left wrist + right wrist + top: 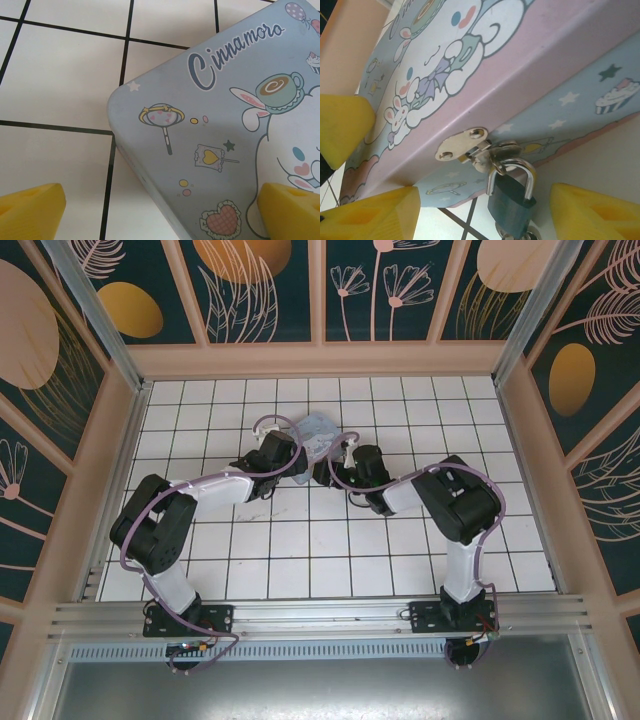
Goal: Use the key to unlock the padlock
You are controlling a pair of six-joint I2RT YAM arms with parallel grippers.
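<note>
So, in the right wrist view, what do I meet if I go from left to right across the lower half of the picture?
yellow fingertip → metal hasp plate → padlock, hanging from the hasp → other yellow fingertip. The cartoon box spans the whole width, so it has no place in the order.

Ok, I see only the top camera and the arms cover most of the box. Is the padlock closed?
Observer: Yes. In the right wrist view the padlock hangs from the metal clasp of the box, and its shackle looks closed.
Operator: Does the right pincer hold it?
Observer: No. The right pincer is open; the padlock hangs between its fingers, touching neither.
Operator: And the left one?
Observer: The left pincer is open, one finger over the box lid, the other over a tile.
</note>
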